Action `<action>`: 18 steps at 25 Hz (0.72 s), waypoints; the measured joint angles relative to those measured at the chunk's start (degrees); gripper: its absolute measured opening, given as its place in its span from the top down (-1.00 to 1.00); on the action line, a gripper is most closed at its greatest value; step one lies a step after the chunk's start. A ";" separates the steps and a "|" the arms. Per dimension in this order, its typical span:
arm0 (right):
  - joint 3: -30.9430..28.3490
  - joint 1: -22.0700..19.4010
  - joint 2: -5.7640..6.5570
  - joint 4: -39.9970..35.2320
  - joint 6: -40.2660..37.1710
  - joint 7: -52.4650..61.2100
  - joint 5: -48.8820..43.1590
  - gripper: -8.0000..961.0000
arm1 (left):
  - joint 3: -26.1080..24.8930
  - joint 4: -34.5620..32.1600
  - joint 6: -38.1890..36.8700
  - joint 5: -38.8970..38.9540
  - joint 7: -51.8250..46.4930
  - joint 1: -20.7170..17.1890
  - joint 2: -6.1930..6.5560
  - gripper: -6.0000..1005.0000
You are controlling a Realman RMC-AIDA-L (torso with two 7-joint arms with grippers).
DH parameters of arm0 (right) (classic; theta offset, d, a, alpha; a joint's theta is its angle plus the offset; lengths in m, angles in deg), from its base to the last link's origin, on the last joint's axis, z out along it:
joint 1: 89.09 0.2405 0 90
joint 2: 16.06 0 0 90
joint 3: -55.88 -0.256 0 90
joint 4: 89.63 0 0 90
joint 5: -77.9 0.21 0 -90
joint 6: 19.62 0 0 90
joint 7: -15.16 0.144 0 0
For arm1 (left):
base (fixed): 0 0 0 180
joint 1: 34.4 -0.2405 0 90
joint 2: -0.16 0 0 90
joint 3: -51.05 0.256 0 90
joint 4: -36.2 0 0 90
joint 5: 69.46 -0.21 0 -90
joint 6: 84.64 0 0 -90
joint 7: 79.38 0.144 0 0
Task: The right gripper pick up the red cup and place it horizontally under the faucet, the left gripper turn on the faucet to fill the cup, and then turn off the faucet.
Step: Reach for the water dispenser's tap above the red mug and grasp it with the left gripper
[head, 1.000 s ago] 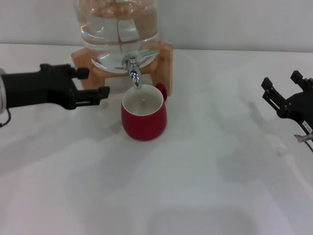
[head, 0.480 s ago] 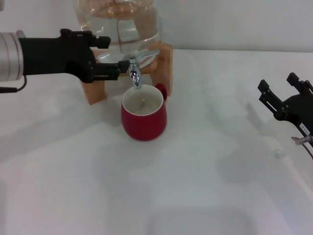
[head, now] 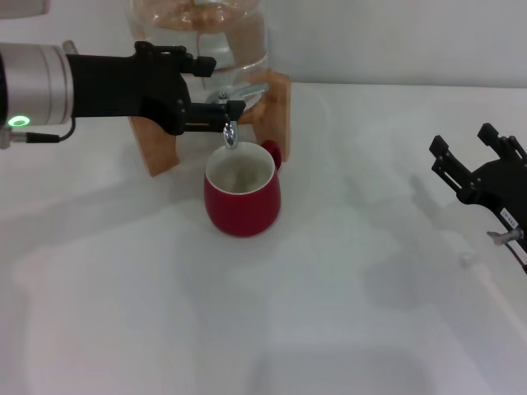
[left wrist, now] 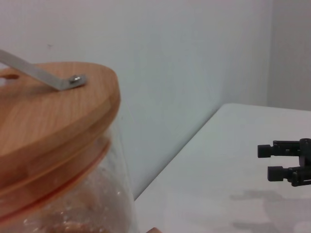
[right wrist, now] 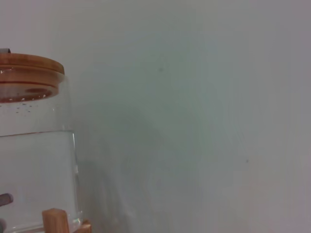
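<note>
Since half a second ago the left gripper point(head: 224, 115) has slid further right and now sits right at the faucet point(head: 230, 134), its black fingers in front of the faucet body so that only the spout tip shows below them. Those fingers are open, not clamped on the lever. A green light glows on the silver arm behind it.

The red cup point(head: 242, 197) stands upright on the white table point(head: 346, 313), directly under the spout, its handle pointing to the far right. The glass jar point(head: 206, 37) rests on its wooden stand point(head: 276, 103) at the far edge; its wooden lid point(left wrist: 53, 116) fills the left side of the left wrist view.

The right gripper point(head: 476, 169) hangs well off to the right, fingers spread apart and holding nothing.
</note>
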 joint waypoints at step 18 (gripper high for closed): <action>0.22 0.08 -0.09 0.32 0.00 -0.01 0.28 -0.68 | 0.64 4.40 -0.98 -3.49 3.01 6.10 -0.62 -0.51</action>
